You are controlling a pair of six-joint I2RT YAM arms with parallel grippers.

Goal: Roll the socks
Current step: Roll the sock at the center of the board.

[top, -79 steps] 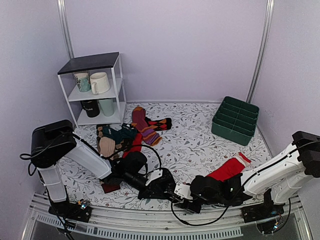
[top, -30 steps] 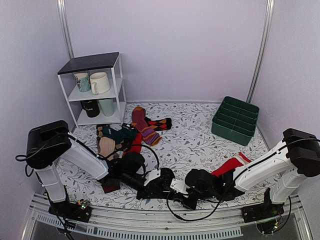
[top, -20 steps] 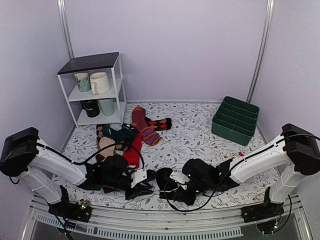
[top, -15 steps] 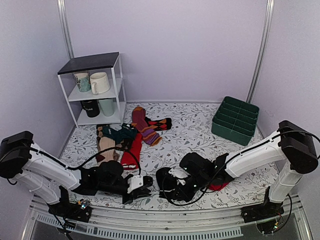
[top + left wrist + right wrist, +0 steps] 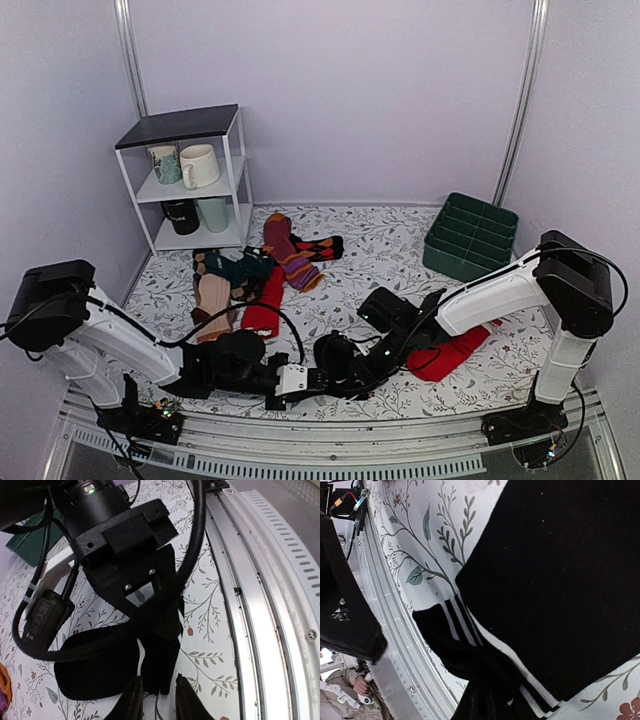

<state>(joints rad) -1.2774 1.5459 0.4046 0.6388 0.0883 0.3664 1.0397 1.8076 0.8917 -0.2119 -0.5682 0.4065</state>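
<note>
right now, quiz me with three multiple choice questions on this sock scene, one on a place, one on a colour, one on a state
1. Where do the socks lie?
A. in the green tray
B. on the shelf
C. on the table, near its front edge

2. What colour are the stripes on their cuff?
A. white
B. red
C. orange

3. How is the right gripper?
A. open above the table
B. shut on the cuff
C. holding a mug

Answers: 1 C, the top view shows them at the near edge; 2 A, thin white lines cross the black cuff; 3 B, the right wrist view shows its fingers pinched on the striped cuff.
</note>
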